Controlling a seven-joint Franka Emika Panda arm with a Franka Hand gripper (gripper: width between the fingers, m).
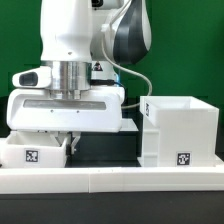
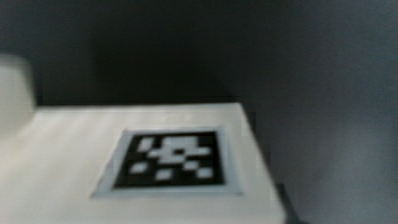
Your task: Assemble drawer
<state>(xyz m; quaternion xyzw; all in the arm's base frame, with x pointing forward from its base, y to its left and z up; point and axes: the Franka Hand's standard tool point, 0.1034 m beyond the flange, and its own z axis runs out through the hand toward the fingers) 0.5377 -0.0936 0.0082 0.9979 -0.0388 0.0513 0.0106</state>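
The drawer's large white box-like housing point(image 1: 180, 128) stands at the exterior view's right, open at the top, with a black-and-white tag on its front. One small white tray point(image 1: 30, 151) with a tag sits at the exterior view's lower left. My gripper point(image 1: 69, 140) hangs straight down at the tray's right-hand end, very close to it or touching it. Its fingers are too small and shadowed to read. The wrist view is blurred and shows a white tagged surface point(image 2: 173, 158) close up, with no fingers. A second tray is not in view.
The white rim point(image 1: 110, 178) of the table runs across the front. The dark table top point(image 1: 105, 150) shows between the tray and the housing. A green backdrop stands behind the arm.
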